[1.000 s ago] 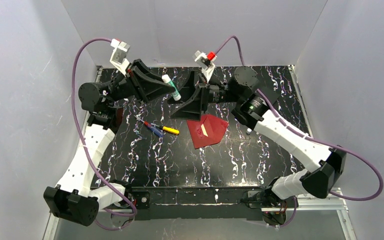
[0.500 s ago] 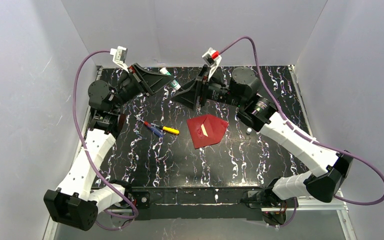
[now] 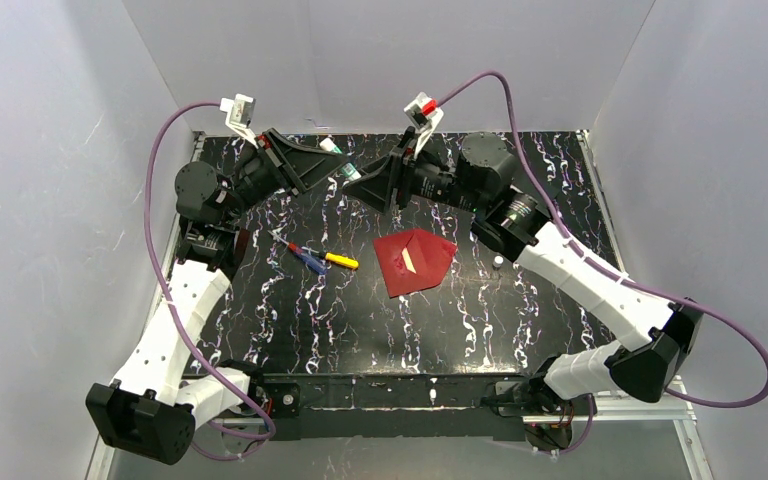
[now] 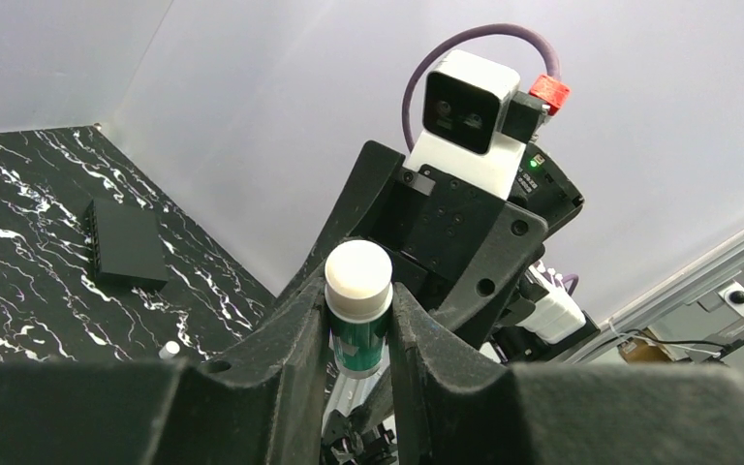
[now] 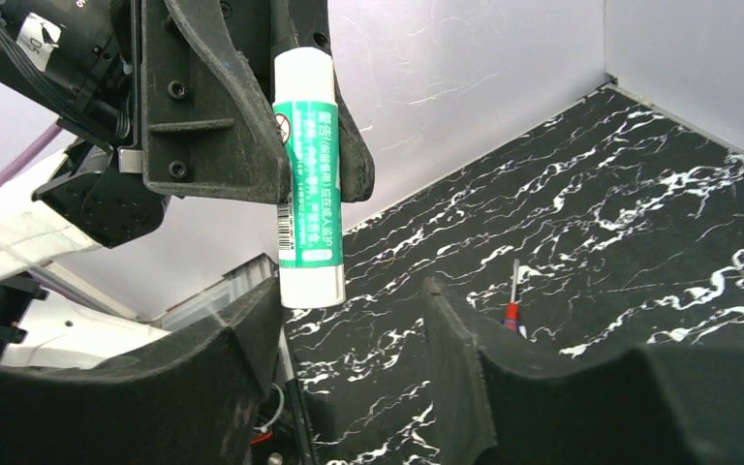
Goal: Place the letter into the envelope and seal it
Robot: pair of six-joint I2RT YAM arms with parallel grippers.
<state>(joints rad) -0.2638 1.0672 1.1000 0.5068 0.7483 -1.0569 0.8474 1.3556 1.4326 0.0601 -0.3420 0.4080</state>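
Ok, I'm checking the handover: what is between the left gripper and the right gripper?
A green-and-white glue stick, clamped by the left gripper and pointing toward the right gripper, whose jaws are open; the right wrist view shows it.

The left gripper (image 3: 332,158) is holding the glue stick (image 3: 348,172) still, while the right gripper (image 3: 365,186) is lifting off the envelope (image 3: 415,262), jaws narrowing.

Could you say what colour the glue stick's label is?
Green, on the glue stick; right wrist view.
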